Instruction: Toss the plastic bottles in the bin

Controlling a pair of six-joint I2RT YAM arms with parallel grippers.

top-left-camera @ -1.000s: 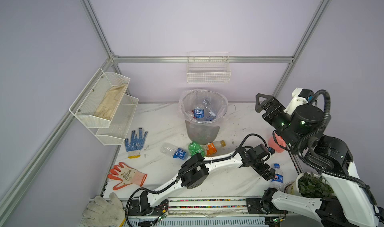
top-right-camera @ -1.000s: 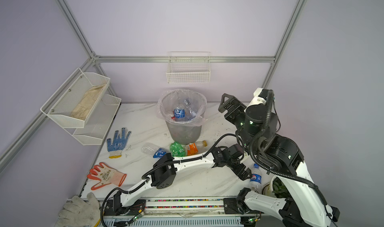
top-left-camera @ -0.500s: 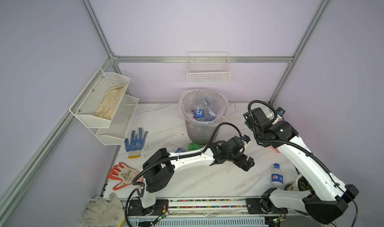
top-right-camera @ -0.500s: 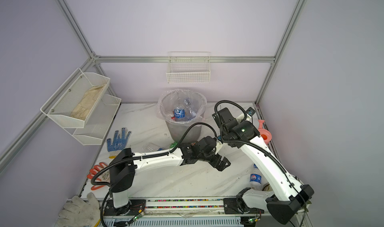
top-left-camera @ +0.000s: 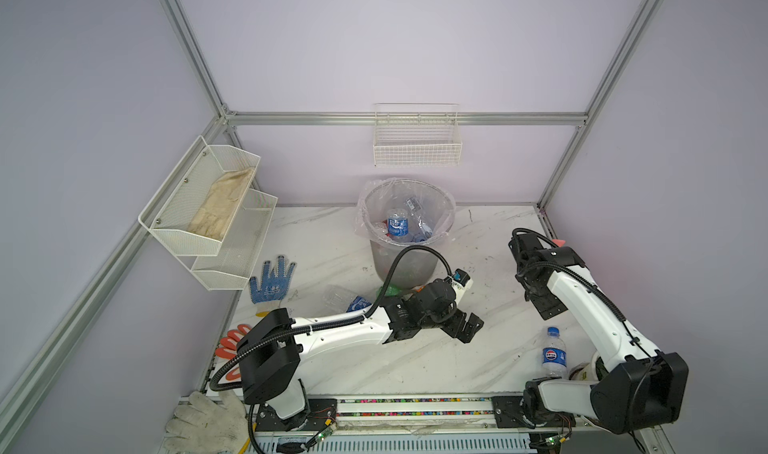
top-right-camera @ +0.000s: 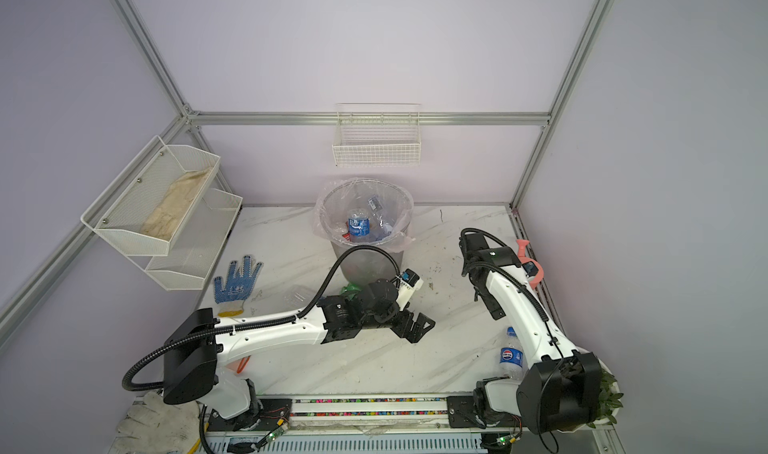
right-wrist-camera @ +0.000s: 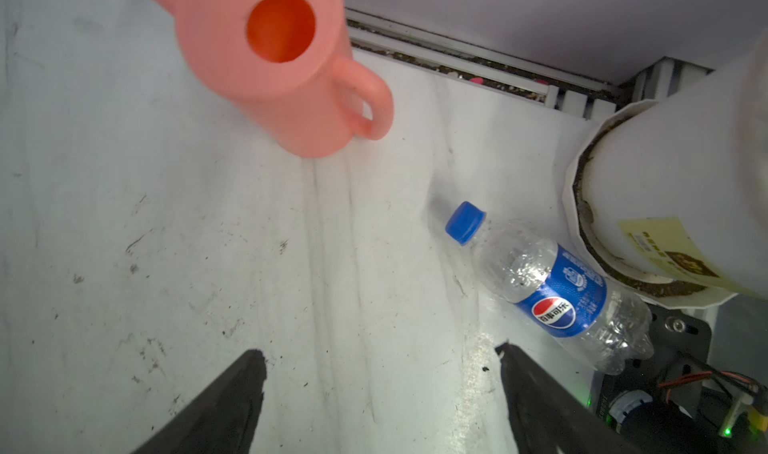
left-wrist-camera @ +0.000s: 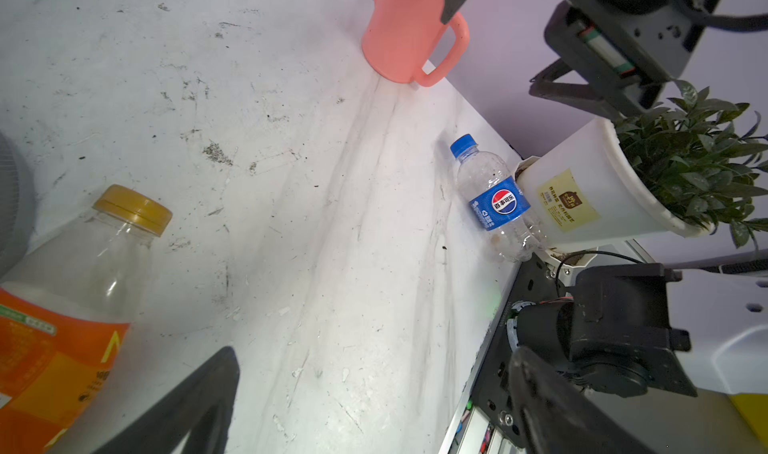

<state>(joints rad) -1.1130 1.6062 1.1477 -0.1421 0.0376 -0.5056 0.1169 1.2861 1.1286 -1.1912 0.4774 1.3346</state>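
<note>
The grey bin [top-left-camera: 405, 260], lined with a clear bag, stands at the back middle with several plastic bottles [top-left-camera: 398, 223] inside. One blue-labelled bottle [top-left-camera: 554, 353] [right-wrist-camera: 552, 289] [left-wrist-camera: 496, 200] lies on its side at the front right, against a white pot. My right gripper [top-left-camera: 544, 304] [right-wrist-camera: 381, 352] hangs open above the table just behind that bottle, holding nothing. My left gripper [top-left-camera: 467, 327] [left-wrist-camera: 374, 354] is open and empty over the middle of the table. An orange-labelled bottle [left-wrist-camera: 62, 306] lies close beside it. A clear bottle [top-left-camera: 345, 298] and a green one [top-left-camera: 386, 291] lie by the bin's base, partly hidden by the left arm.
A pink watering can [right-wrist-camera: 282, 65] [top-right-camera: 530, 264] stands at the right edge behind the right gripper. A potted plant [left-wrist-camera: 602, 190] [top-right-camera: 606, 389] sits at the front right corner. Blue [top-left-camera: 272, 279], orange [top-left-camera: 230, 339] and white [top-left-camera: 203, 420] gloves lie at the left. Wire baskets [top-left-camera: 417, 140] [top-left-camera: 208, 206] hang on the walls.
My right arm has swung down from high up to low over the right side of the table. My left gripper has drawn back leftward, away from the blue-labelled bottle.
</note>
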